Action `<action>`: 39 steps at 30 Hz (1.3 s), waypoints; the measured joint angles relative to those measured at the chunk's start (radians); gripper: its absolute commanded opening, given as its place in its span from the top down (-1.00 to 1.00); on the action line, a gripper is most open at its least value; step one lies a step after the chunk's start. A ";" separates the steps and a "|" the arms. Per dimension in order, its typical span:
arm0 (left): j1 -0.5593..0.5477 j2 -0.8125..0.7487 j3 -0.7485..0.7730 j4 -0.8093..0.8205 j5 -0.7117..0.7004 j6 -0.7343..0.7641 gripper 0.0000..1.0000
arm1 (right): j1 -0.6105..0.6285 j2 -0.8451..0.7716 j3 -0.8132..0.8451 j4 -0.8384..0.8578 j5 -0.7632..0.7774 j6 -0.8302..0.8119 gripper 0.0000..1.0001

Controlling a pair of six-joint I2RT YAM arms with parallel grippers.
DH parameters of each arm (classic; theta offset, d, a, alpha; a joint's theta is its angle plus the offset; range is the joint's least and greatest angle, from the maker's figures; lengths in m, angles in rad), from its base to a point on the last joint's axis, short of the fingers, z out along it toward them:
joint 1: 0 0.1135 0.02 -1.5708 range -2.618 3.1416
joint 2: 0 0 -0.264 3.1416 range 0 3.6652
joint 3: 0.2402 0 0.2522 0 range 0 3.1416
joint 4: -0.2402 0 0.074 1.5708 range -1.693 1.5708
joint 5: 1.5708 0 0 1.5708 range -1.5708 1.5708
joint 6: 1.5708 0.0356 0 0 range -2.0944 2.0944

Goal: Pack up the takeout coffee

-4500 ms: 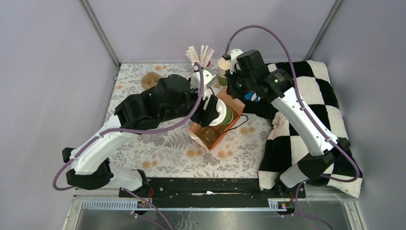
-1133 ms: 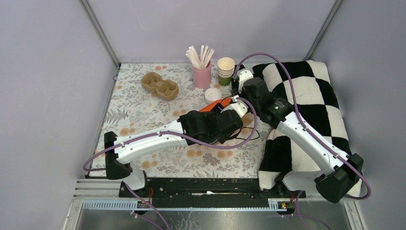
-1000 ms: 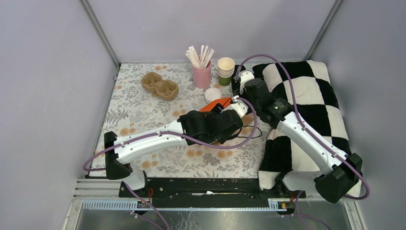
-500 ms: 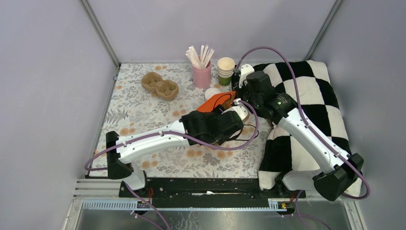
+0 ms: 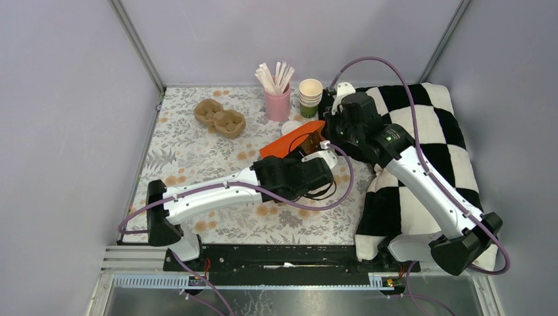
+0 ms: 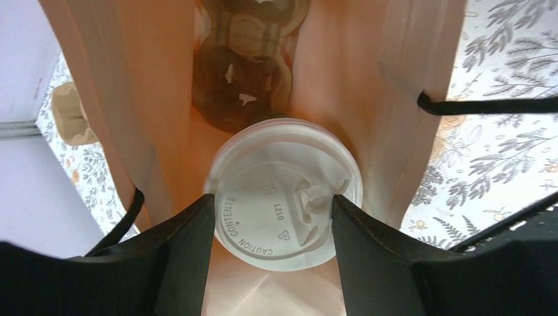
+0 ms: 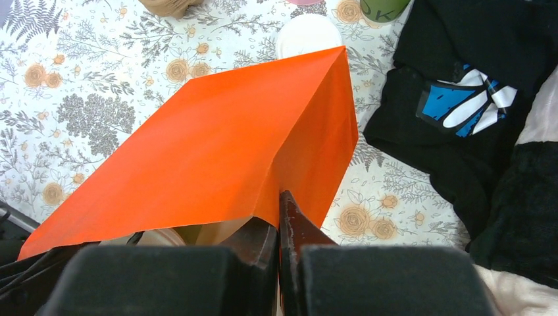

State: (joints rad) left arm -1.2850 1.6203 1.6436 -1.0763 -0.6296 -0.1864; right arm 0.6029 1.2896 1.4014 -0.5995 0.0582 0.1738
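The takeout coffee [image 6: 283,197] shows only its round white lid from above; its green side is hidden. It sits inside the orange paper bag [image 5: 293,139], above a brown cardboard carrier [image 6: 243,72] at the bag's bottom. My left gripper [image 6: 273,204] is in the bag's mouth with one black finger on each side of the lid, shut on it. My right gripper [image 7: 279,205] is shut on the bag's [image 7: 210,145] rim fold and holds that edge up off the table.
A loose white lid [image 5: 291,127], a stack of green cups [image 5: 310,97] and a pink cup of white sticks [image 5: 277,99] stand behind the bag. A second cardboard carrier [image 5: 219,116] lies at the back left. A checkered cushion [image 5: 428,151] and black cloth [image 7: 454,112] lie to the right.
My right gripper has lowered the bag's edge slightly, tilting the bag. My left arm has moved down, with the cup still in the bag's mouth.
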 measured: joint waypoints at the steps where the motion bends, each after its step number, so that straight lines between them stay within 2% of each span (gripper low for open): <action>1: 0.000 0.000 -0.007 0.000 -0.011 0.002 0.13 | 0.000 0.003 0.004 -0.005 -0.001 0.003 1.00; 9: 0.000 0.000 -0.025 0.021 -0.087 0.028 0.13 | 0.000 0.045 0.019 -0.025 -0.054 0.053 1.00; 18: 0.000 -0.024 -0.103 0.164 -0.118 0.103 0.13 | -0.013 0.069 0.026 -0.071 -0.080 0.098 1.00; 26: 0.019 -0.048 -0.204 0.230 -0.104 0.166 0.13 | -0.016 0.069 0.026 -0.073 -0.107 0.101 1.00; 39: 0.112 -0.165 -0.318 0.321 -0.027 0.253 0.13 | -0.016 0.069 0.026 -0.072 -0.150 0.084 1.00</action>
State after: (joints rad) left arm -1.1732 1.4555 1.3254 -0.7555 -0.6571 0.0669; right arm 0.5869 1.3586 1.4277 -0.6720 -0.0914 0.2581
